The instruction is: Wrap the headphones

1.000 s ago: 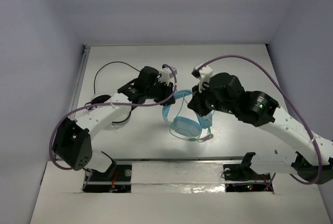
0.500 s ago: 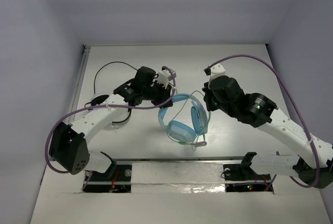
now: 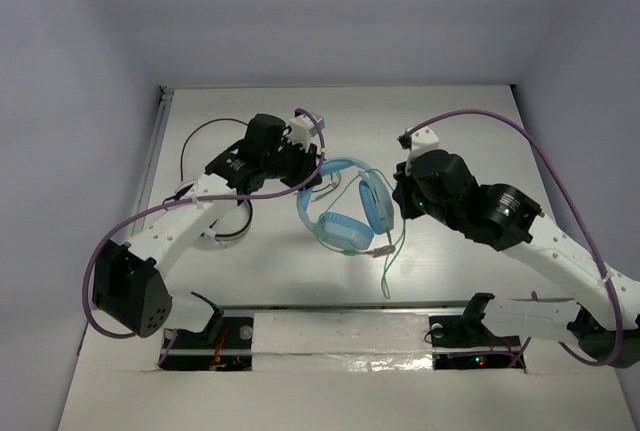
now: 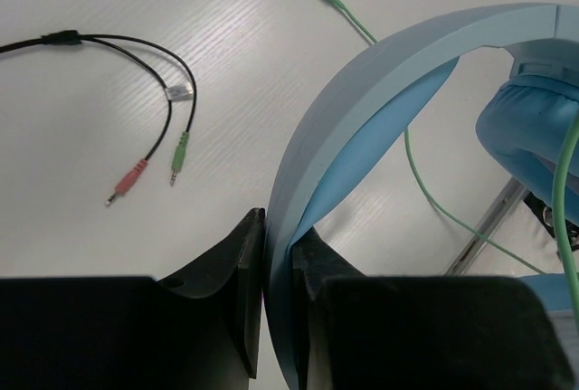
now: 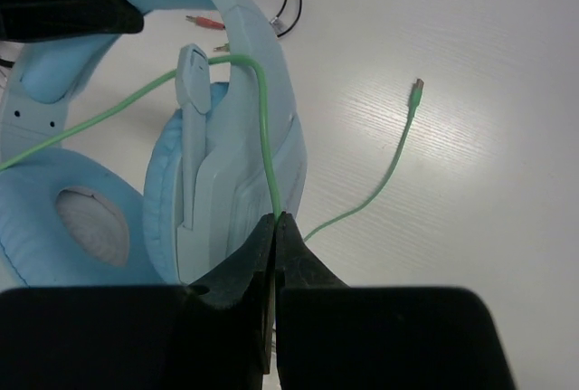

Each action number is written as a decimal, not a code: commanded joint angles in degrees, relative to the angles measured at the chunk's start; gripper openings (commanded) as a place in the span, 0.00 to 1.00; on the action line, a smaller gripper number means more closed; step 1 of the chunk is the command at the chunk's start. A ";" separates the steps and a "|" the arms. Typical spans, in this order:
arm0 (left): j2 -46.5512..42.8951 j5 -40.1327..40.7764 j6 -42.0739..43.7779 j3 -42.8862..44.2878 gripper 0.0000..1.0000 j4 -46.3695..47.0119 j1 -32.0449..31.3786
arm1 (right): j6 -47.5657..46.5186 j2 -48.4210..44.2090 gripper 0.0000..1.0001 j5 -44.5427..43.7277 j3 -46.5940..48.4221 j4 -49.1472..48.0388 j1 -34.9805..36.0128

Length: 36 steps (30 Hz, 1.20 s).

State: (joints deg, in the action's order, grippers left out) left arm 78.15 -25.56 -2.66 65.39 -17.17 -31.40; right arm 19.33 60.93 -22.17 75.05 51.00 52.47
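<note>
Centrally over the white table (image 3: 460,131), the light blue headphones (image 3: 345,233) lie between the two arms. The left gripper (image 4: 278,236) is clamped on the wide band (image 4: 380,73). The right gripper (image 5: 274,227) pinches the thin green cable (image 5: 265,137), which drapes across one cup. Pink and green plugs (image 4: 129,179) of a black cable lie near the band.

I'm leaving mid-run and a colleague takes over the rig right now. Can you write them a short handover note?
Left gripper: shut on the headband.
Right gripper: shut on the green cable.
Headphones: mid-table, between the arms.
Done: cable draped over one cup; no full turn visible.
Left: wind the rest of the cable round; its plug lies loose on the table.
</note>
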 commanded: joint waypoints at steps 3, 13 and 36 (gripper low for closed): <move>-1.86 4.82 0.10 5.19 0.00 0.38 0.02 | 0.97 3.41 0.00 -2.27 1.33 2.52 -0.35; -2.30 -6.08 0.90 5.36 0.00 1.00 1.24 | 1.85 2.97 0.06 -13.41 0.28 2.26 -0.35; -1.33 -20.40 -10.61 11.69 0.00 8.47 6.61 | 2.73 -4.06 0.35 0.89 -23.52 -43.51 -12.03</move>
State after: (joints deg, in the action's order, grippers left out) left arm 78.54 -39.97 -8.16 72.71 -14.72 -25.32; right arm 21.54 59.64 -26.52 54.65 21.52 42.46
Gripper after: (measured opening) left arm 0.102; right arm 0.338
